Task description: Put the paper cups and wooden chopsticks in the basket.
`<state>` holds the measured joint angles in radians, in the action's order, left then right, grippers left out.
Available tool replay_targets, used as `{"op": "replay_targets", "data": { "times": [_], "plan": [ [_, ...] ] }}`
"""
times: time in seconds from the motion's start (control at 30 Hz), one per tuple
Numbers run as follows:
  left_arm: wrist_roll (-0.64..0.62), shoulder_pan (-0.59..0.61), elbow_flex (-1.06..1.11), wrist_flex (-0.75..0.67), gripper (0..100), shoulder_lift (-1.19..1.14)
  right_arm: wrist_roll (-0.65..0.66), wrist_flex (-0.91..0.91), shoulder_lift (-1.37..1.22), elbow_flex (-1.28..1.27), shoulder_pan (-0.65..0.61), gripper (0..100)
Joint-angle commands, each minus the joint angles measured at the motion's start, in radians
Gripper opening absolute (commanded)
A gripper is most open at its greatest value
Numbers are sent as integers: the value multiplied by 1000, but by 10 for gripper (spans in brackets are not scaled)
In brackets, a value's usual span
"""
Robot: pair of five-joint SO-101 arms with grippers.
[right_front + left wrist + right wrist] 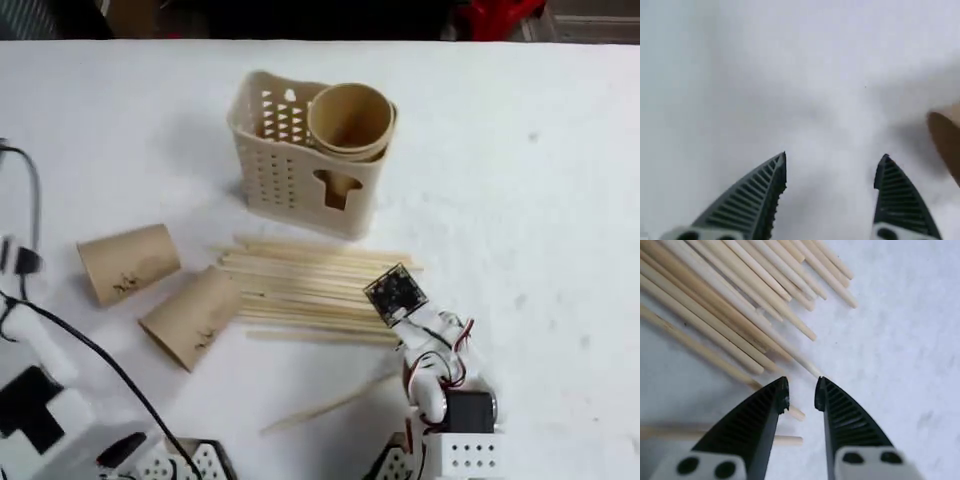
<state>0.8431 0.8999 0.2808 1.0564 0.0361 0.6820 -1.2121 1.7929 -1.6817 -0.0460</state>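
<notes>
Grippers: right gripper slightly parted, empty, just above the tips of the wooden chopsticks; left gripper spread wide, empty, over bare table.
Done: nested paper cups stand in the basket.
Left: two cups on their sides beside the bundle; every chopstick, including the stray chopstick.
Materials: smooth tapered sticks; brown paper cones; perforated cream plastic.

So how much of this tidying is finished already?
Done: stacked cups sit in the basket. In hand: nothing; the right hand hangs slightly open at the ends of the chopsticks, the left hand open over the table. Left: two cups lying on the table, and every chopstick.
</notes>
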Motion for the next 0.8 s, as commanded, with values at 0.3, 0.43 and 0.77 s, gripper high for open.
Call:
{"op": "replay_targets", "data": {
  "times": [0.3, 0.43, 0.77],
  "plan": [
    [35, -367, 290, -420, 290, 113, 11, 12, 7, -8, 5, 94],
    [35, -443, 322, -462, 290, 114, 11, 12, 7, -8, 5, 94],
    [-38, -642, 245, -264, 287, 120, 11, 12, 7, -8, 5, 94]
  ]
}}
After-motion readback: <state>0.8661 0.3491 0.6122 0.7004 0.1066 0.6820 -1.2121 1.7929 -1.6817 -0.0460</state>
